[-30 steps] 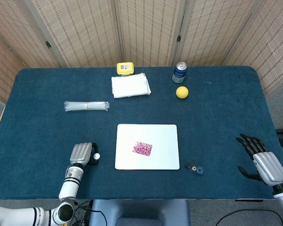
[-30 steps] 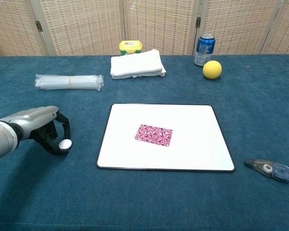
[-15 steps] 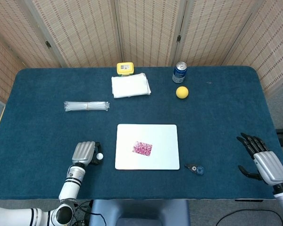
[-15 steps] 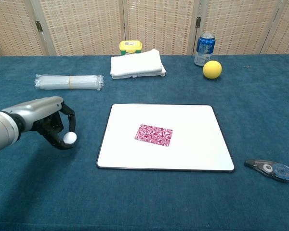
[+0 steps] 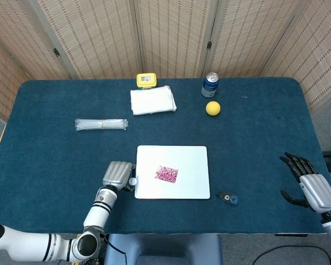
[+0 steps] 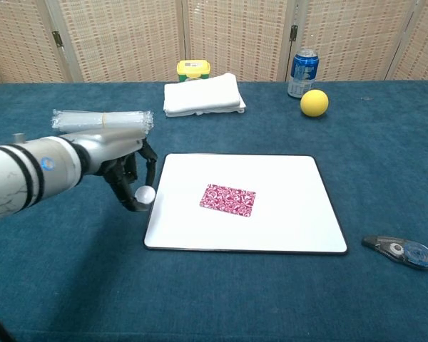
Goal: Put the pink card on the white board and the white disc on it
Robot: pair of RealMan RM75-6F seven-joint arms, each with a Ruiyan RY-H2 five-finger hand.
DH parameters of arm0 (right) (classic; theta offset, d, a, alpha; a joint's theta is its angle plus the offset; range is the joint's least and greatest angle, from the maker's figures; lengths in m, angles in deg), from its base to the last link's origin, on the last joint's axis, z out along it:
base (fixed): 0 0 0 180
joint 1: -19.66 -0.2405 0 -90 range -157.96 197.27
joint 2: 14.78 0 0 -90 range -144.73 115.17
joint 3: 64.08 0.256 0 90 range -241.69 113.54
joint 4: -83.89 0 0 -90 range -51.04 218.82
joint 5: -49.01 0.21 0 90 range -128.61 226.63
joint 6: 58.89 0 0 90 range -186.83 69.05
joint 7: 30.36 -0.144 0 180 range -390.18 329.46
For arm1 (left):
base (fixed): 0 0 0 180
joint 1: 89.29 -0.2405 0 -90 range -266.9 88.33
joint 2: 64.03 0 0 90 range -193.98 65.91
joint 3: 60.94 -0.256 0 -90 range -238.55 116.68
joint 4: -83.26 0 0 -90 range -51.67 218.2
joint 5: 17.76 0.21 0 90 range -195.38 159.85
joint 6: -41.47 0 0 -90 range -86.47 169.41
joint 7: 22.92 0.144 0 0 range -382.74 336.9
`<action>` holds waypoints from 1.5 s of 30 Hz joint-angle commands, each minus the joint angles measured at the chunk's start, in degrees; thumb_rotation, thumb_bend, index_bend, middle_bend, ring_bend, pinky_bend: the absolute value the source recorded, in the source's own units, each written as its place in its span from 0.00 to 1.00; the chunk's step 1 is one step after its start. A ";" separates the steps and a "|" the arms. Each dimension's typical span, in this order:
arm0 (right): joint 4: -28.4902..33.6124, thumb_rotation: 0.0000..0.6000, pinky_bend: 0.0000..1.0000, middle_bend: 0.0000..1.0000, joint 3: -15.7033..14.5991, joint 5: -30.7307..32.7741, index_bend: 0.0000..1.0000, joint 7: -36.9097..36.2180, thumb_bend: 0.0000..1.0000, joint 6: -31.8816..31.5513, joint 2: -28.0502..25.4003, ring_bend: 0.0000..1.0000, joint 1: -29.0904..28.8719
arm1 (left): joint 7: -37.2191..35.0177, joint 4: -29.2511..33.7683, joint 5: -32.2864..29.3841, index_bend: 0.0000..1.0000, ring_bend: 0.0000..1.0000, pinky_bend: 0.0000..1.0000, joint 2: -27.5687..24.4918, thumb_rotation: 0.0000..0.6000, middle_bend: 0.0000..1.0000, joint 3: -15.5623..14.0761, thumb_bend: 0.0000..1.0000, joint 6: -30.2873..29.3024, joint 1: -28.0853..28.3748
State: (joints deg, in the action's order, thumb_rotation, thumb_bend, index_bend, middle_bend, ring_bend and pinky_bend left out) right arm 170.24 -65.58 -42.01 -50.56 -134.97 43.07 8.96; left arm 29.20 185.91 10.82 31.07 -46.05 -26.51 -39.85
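Left hand (image 6: pixel 125 167) pinches the white disc (image 6: pixel 145 194) at its fingertips, other fingers curled in around it. Disc sits at the left edge of the white board (image 6: pixel 285 214), mid-left of the chest view; can't tell if it's above the board or touching it. In the head view the same hand (image 5: pixel 117 174) is lower centre-left, disc (image 5: pixel 132 181) a small white dot just at the board (image 5: pixel 193 176) edge, mostly in view beside the hand.

Pink card (image 6: pixel 228 199) lies flat on the board, slightly left of its centre; also seen in the head view (image 5: pixel 166 174).

Right hand (image 5: pixel 311 185) is at the lower right edge of the head view, fingers spread, holding nothing, well apart from the board. Not visible in the chest view; its wrist is cut off by the frame.

Blue tape dispenser (image 6: pixel 401 251) lies just right of the board's lower right corner.

Versus a second ago: left hand with disc has moved right from the open cloth toward the board and now reaches its edge. Right hand has barely moved. Card and board unchanged.
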 commanded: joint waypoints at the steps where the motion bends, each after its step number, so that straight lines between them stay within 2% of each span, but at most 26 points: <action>1: -0.33 1.00 0.00 0.00 0.11 0.30 0.00 -0.61 0.24 0.73 -0.01 0.00 -0.39 | 4.33 -0.83 -3.12 0.58 0.98 0.97 2.25 1.00 1.00 1.47 0.27 -0.54 4.12; 9: -1.08 1.00 0.00 0.00 0.13 0.36 0.00 -2.70 0.24 1.55 -0.31 0.00 -0.85 | 10.02 -1.62 -7.94 0.58 0.98 0.97 5.04 1.00 1.00 4.54 0.27 -2.68 11.01; 16: -1.35 1.00 0.00 0.00 0.28 1.05 0.00 -2.84 0.24 2.59 -0.15 0.00 -1.22 | 10.82 -3.35 -11.73 0.57 0.98 0.97 5.65 1.00 1.00 6.79 0.27 -0.36 15.08; 28: -2.38 1.00 0.00 0.00 1.09 2.86 0.00 -4.88 0.24 3.60 -0.38 0.00 -1.49 | 8.30 -14.44 -15.74 0.57 0.98 0.97 8.31 1.00 1.00 6.86 0.27 9.54 20.87; 36: -3.35 1.00 0.00 0.00 1.14 3.10 0.00 -5.95 0.24 6.09 -0.09 0.00 -2.73 | 5.98 -19.80 -16.69 0.57 0.98 0.97 8.81 1.00 1.00 5.47 0.27 12.43 22.58; 45: -3.67 1.00 0.00 0.00 0.99 3.03 0.00 -6.15 0.24 6.76 0.14 0.00 -3.04 | 4.42 -22.49 -17.30 0.57 0.98 0.97 10.25 1.00 1.00 4.33 0.27 14.06 24.58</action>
State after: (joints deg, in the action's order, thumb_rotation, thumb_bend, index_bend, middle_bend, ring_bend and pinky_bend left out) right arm 166.58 -64.58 -38.96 -56.69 -128.19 43.21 5.92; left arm 33.71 163.48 -6.41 41.24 -41.64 -12.52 -15.36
